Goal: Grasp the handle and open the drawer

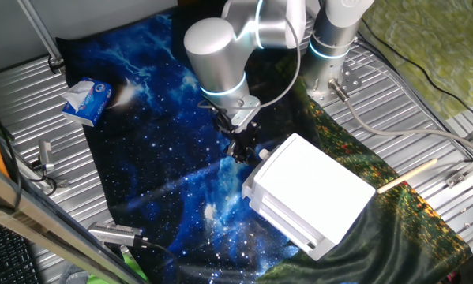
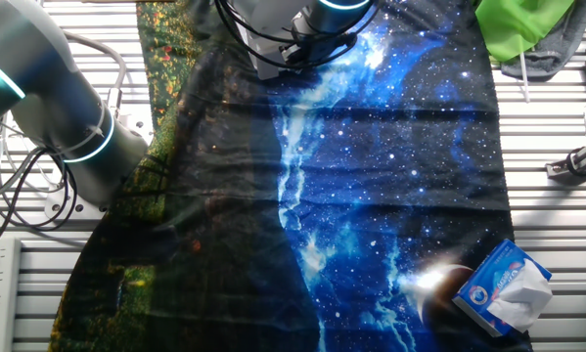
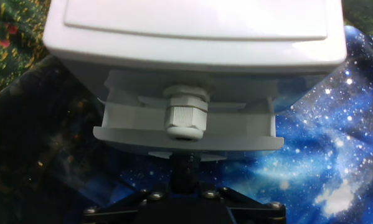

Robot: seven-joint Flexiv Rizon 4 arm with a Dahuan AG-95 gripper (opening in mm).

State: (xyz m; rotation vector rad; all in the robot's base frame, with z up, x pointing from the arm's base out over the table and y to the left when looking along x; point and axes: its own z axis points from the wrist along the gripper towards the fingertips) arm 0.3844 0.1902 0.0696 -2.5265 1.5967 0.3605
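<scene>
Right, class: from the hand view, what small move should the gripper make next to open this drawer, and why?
Probably ease the gripper forward until its fingers bracket the handle, then close. The white knob sits bare, straight ahead of the fingers, which seem to stop short of it, and the drawer stands only slightly out of the drawer unit.

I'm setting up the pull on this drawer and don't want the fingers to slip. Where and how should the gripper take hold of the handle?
Grip the handle on its ribbed round body, one finger on each side, coming down from above as the gripper faces now. The knob sticks out from the face and a firm squeeze should likely keep the fingers from slipping off in a pull.
</scene>
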